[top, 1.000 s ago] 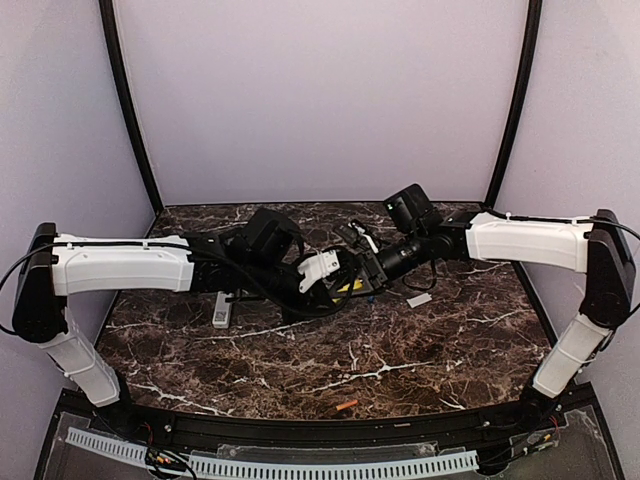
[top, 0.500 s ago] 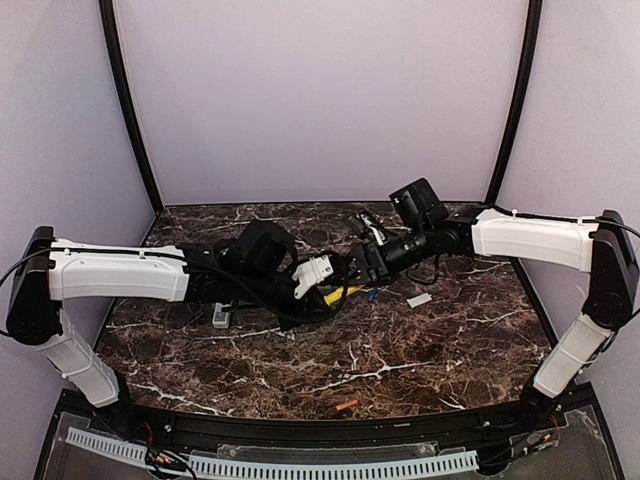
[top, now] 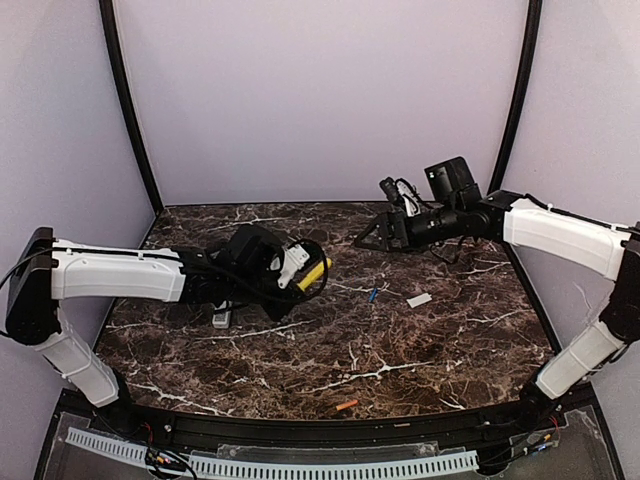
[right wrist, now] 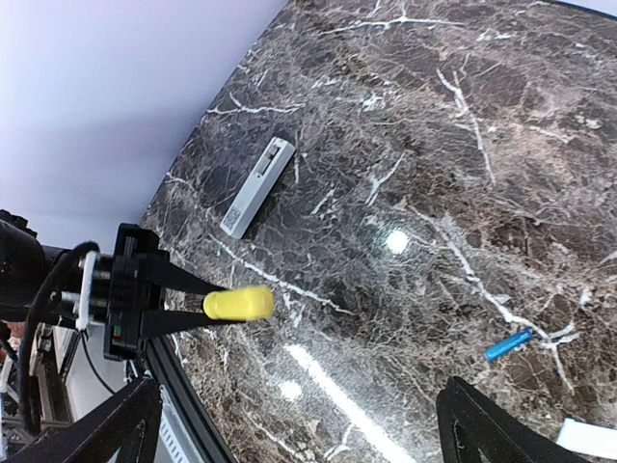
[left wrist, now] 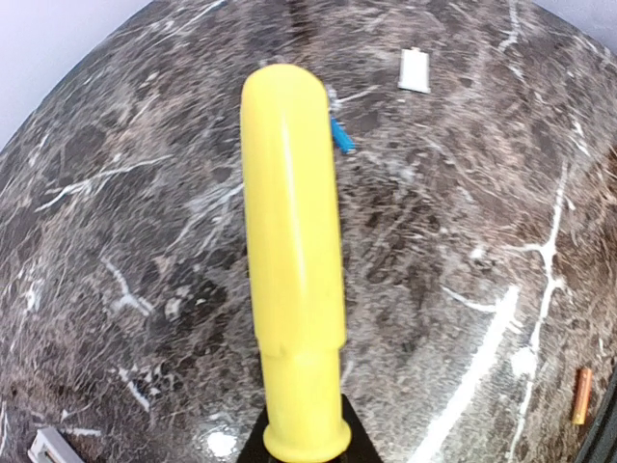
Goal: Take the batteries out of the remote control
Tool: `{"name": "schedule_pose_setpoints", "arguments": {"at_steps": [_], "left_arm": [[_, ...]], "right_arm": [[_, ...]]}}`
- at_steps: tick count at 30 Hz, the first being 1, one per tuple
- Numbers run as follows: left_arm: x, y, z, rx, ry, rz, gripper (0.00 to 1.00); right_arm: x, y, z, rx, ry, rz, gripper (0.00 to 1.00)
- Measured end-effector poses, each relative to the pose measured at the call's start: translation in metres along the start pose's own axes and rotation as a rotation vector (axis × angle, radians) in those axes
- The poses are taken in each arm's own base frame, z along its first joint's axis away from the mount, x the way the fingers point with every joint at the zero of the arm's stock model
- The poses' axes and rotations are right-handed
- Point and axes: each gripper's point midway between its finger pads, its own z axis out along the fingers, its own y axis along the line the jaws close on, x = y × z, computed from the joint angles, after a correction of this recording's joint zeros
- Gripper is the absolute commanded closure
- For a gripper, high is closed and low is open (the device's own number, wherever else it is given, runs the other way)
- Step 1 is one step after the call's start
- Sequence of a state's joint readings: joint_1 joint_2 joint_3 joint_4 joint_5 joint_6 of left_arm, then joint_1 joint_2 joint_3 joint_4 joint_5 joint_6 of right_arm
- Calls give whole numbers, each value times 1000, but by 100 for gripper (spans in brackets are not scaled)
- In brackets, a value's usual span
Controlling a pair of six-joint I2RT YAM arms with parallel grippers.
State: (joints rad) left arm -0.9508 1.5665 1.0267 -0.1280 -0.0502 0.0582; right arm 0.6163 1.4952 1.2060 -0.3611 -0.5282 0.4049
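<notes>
Our left tool (top: pixel 292 264) pinches the screwdriver (top: pixel 314 272) (prying seems done); our right tool (right wrist: pixel 301 391) hangs spread, since blue battery (top: pixel 372 295) and orange battery (top: pixel 346 405) lie on the bench (top: pixel 450 340), outside the remote control (top: pixel 222 315).

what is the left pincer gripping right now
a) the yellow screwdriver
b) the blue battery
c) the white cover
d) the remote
a: the left pincer is shut on the handle of the yellow screwdriver, while the blue battery, the white cover and the remote all lie apart from it.
</notes>
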Motion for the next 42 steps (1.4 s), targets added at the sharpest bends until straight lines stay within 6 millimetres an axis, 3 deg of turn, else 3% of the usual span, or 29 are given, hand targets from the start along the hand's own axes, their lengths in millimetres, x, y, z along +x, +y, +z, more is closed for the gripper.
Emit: {"name": "schedule_pose_setpoints", "arguments": {"at_steps": [4,8,13,18,23,30,42], "left_arm": [[11,42,2,-112,23,-159,100],[34,81,5,-231,81,-310,100],[75,105,17,-321,197,-452,100],[106,112,31,-361,291,-537,100],[122,117,37,-387,333,-597,100],[128,122,42,-403,343,-655,98],[128,121,43,-408,333,-719,80]], "right_arm": [[-10,-8,-9,47,-44,-1,1],[-12,-12,-11,69,-56,1,1],[-12,-17,-11,85,-61,8,1],[-7,-22,-10,99,-52,28,1],[-2,-27,-10,116,-50,37,1],[2,-30,-12,132,-52,39,2],[2,-31,-13,139,-54,39,1]]}}
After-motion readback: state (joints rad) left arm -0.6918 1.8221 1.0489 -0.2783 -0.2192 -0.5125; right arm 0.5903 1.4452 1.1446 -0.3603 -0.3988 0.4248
